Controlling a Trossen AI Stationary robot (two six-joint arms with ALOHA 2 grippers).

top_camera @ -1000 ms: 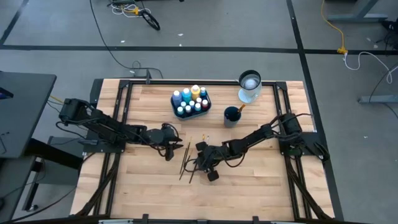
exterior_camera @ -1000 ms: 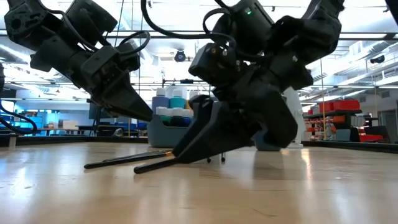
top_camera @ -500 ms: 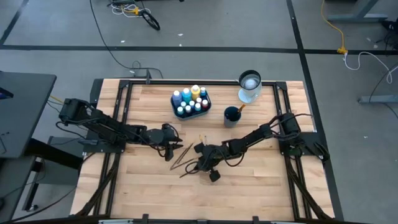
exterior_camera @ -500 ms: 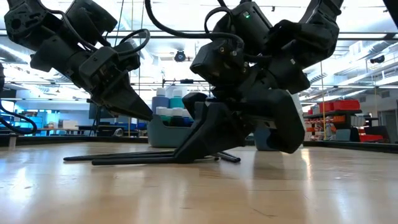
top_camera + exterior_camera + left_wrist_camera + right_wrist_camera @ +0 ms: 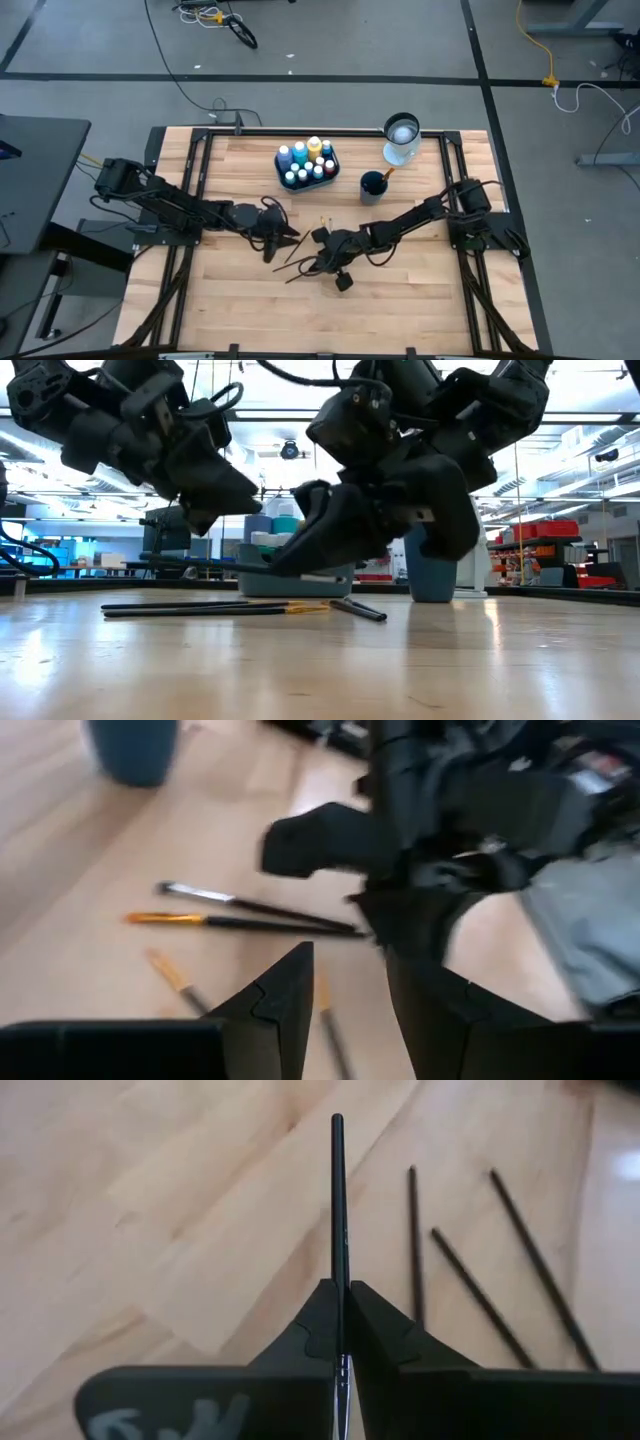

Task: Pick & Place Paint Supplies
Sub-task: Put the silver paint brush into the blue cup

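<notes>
My right gripper [image 5: 316,260] hangs near the table's middle, shut on a thin dark brush [image 5: 338,1200] that shows lifted off the wood in the low view [image 5: 210,563]. Several more dark-handled brushes [image 5: 480,1310] lie flat on the table beside it [image 5: 200,607]. My left gripper [image 5: 284,238] hovers just left of them, open [image 5: 350,995], with nothing between its fingers. The paint bottles [image 5: 306,160], with blue, teal and yellow tops, stand in the teal tray [image 5: 282,172] at the back. My right gripper pinches the brush's dark handle [image 5: 338,1280] between its two fingertips. The fingers slant down and lie along the handle, which sticks out past their tips. The brush hangs about level, clear of the table [image 5: 170,560]; its other end, with the silver ferrule, shows to the right of the fingers.
A dark blue cup [image 5: 372,186] stands right of the tray and a pale cup [image 5: 401,140] at the back right. The two grippers are close together over the loose brushes. Bare wood lies along the near edge [image 5: 320,320].
My right gripper has taken hold of one brush and raised it off the table, where its fingertips were a second ago. The loose brushes have been swung round to lie more slanted. My left gripper has tipped its fingers upward.
</notes>
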